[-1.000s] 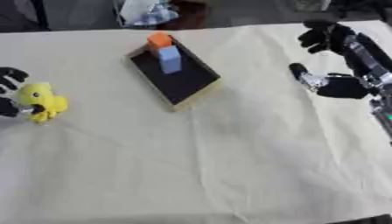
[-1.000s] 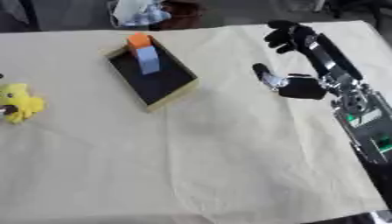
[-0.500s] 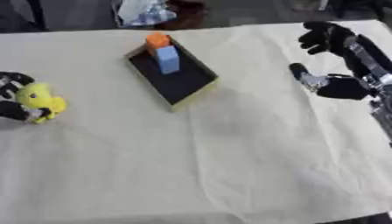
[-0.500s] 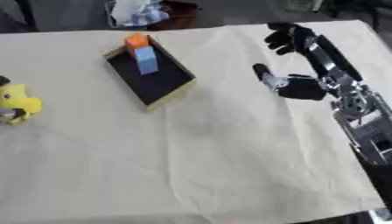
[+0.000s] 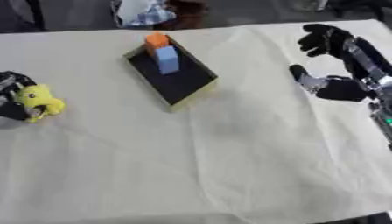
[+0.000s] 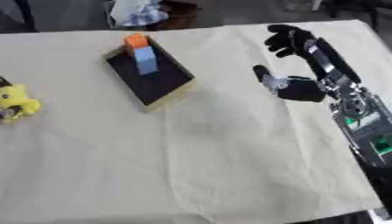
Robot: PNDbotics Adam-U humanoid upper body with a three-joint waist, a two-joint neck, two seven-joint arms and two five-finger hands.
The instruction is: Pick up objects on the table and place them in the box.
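A yellow toy [image 5: 36, 101] sits at the table's left edge, with my left hand [image 5: 12, 98] curled round it from the left. The shallow box [image 5: 171, 77], black inside with a tan rim, lies at the upper middle; a blue block [image 5: 167, 59] and an orange block [image 5: 157, 40] stand in its far end. Over the right side of the table my right hand [image 6: 295, 78] hovers open and empty, fingers pointing left across the table.
A cream cloth [image 5: 214, 157] covers the whole table, creased near the middle. Beyond the far edge a crumpled bluish-white bundle [image 5: 141, 11] lies on a dark floor. My right forearm [image 6: 360, 118] runs along the table's right side.
My left hand has shifted a little downward. My right hand has held its place.
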